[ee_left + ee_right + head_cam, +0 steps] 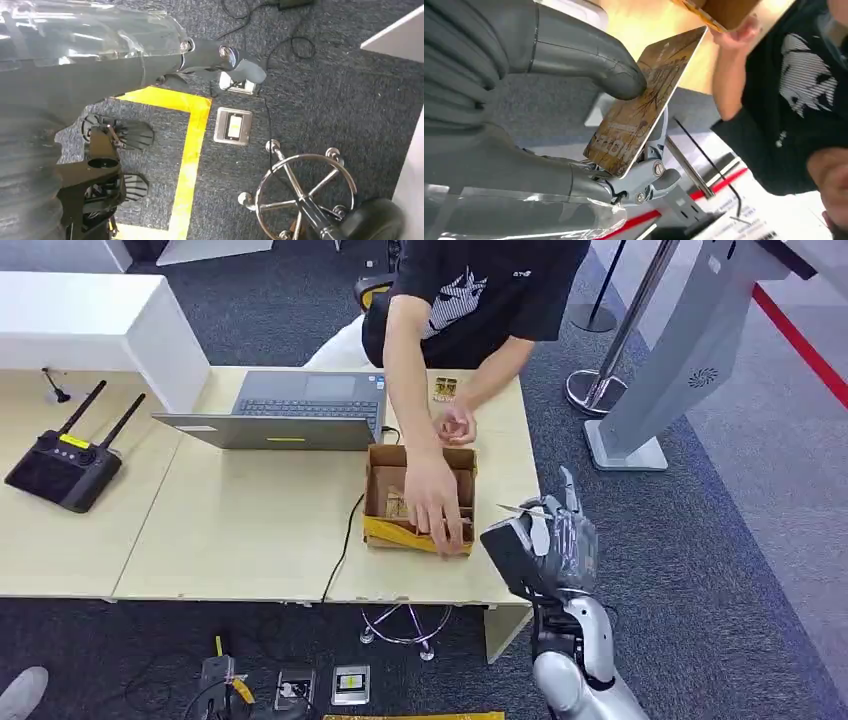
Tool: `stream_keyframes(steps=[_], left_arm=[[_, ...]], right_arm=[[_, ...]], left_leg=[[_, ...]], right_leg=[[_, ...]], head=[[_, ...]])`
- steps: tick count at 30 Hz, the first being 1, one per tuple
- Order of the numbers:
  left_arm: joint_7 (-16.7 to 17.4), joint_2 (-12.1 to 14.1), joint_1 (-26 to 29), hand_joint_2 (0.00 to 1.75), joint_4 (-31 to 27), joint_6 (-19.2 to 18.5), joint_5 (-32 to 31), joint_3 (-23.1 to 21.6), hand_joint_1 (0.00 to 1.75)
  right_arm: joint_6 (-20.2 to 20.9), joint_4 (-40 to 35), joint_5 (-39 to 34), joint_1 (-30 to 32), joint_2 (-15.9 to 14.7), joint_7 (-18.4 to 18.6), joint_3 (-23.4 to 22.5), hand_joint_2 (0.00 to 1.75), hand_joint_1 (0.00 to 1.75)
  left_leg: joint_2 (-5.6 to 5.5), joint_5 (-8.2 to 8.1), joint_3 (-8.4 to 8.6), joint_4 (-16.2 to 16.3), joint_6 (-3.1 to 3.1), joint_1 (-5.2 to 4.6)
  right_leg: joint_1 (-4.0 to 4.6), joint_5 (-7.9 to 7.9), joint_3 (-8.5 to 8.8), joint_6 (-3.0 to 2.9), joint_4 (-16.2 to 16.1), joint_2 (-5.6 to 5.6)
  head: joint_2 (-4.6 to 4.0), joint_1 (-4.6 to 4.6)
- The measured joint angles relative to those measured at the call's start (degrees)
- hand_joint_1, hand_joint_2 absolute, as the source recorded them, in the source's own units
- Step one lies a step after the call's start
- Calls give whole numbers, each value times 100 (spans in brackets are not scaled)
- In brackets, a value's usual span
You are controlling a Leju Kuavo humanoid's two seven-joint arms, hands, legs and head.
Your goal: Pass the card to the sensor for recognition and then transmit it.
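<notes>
The card (644,105) is pinched in the right hand (574,125): the thick grey thumb (594,62) presses on its printed brown face, and the darker fingers (649,175) back it from the other side. In the head view the same card (522,510) shows as a thin pale edge sticking out of the right hand (548,545) toward the cardboard box (385,495), and the hand is raised just past the table's (250,530) front corner, near the box but apart from it.

The open box stands on the table, with a yellow strip along its near wall. A person in a black shirt (480,290) leans over the table from its far side; one of the person's hands (438,505) reaches down into the box, and the other (456,425) is held just beyond the box's far wall. A small card-like item (445,390) lies on the table beyond the box. A laptop (285,410) stands open just beside the box, and a black controller with two antennas (65,465) lies well apart from it on the next table.

The left hand (220,60) hangs over grey carpet, its dark fingers held out with nothing in them; whether they are spread or together I cannot tell.
</notes>
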Motion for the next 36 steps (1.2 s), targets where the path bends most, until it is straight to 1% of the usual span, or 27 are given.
stream_keyframes(steps=[4,9,18,23,27,36], left_arm=[[15,44,91,175,-125,131,157,-4,0],[42,133,148,175,-284,230,358,-20,0],[53,234,158,175,-448,274,553,-101,0],[53,289,158,175,-518,291,564,-199,0],[53,310,157,175,-551,295,584,-210,0],[64,330,156,175,-618,302,636,-271,0]], right_arm=[[-198,277,-412,-11,-11,-33,-39,175,175],[-520,505,-883,1,-135,7,-107,175,175],[-820,654,-1316,65,-395,151,-155,175,175],[-809,742,-1373,110,-518,179,-166,175,175],[-750,829,-1463,164,-529,236,-129,175,175],[-590,1122,-1847,175,-527,227,-18,175,175]], left_leg=[[0,0,0,0,0,0],[-1,0,0,0,0,-2],[0,0,1,0,0,-2],[1,0,-1,0,0,-2],[0,0,-1,0,0,-2],[0,0,-1,0,0,-2]], right_leg=[[0,0,-1,0,0,0],[-1,0,-1,0,0,-1],[-2,0,-2,0,0,3],[-2,0,-4,0,0,5],[-2,0,-4,0,0,3],[-2,0,-3,0,0,3]], head=[[0,-2],[0,0],[0,-2],[0,-2],[0,-2],[0,-2]])
